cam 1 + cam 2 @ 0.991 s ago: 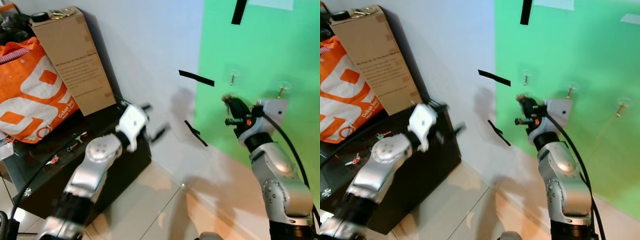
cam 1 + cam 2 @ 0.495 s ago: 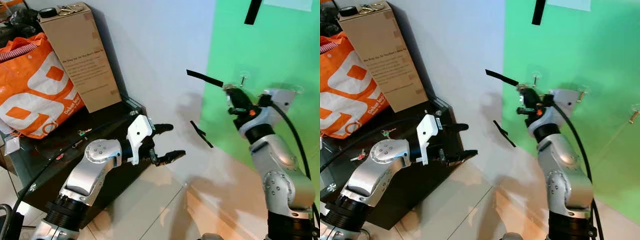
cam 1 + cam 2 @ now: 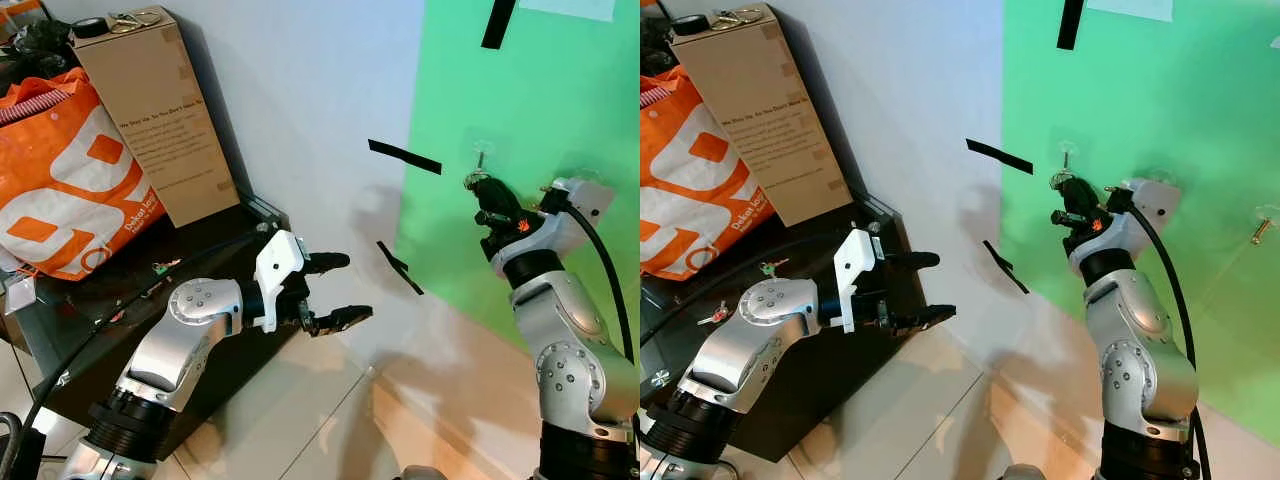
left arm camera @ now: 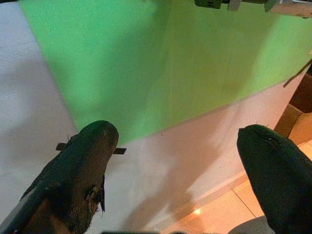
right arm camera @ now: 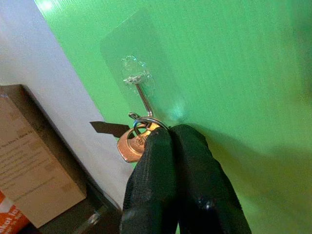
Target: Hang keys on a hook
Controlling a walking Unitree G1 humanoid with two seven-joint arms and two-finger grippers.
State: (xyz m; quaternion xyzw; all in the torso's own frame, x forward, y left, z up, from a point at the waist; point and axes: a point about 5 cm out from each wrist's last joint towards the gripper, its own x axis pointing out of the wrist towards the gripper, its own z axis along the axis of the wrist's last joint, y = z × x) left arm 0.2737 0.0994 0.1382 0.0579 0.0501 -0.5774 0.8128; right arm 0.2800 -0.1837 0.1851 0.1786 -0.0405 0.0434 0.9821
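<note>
Right gripper [image 5: 170,141] pinches the brass key [image 5: 130,146], its ring apparently at the tip of the adhesive hook [image 5: 141,97] on the green panel. Releasing early could drop it. Left gripper [image 3: 335,290] hovers spread.

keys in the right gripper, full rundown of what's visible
The keys show as one copper-coloured key head on a thin silver ring. The right gripper pinches them between shut black fingers, hiding the blade. They sit at the tip of the clear adhesive hook on the green wall panel; whether the ring is over the hook is unclear.
</note>
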